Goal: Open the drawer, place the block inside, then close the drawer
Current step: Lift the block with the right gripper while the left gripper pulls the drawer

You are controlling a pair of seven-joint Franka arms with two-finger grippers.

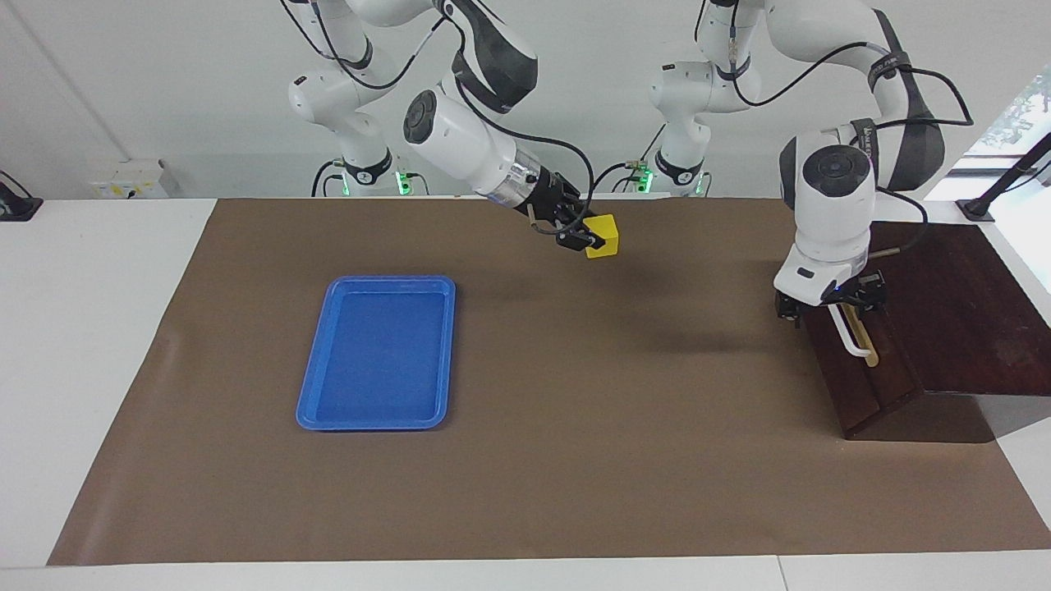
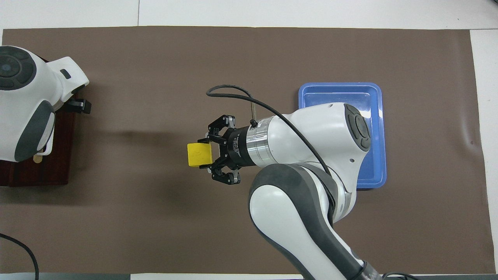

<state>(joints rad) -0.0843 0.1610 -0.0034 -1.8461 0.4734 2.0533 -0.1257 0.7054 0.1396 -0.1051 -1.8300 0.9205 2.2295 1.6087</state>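
My right gripper [image 1: 589,238] [image 2: 205,154] is shut on the small yellow block [image 1: 604,236] [image 2: 199,154] and holds it in the air over the middle of the brown mat. The dark wooden box stands at the left arm's end of the table, its drawer [image 1: 858,390] [image 2: 39,173] pushed in. My left gripper [image 1: 831,305] is down at the upper end of the white bar handle [image 1: 851,343], open, one finger on each side of the bar. In the overhead view the left arm covers most of the handle [image 2: 46,148] and the gripper.
A flat blue tray [image 1: 374,420] [image 2: 338,86] with nothing in it lies on the mat [image 1: 575,460] toward the right arm's end. The right arm's elbow overhangs part of the tray in the overhead view.
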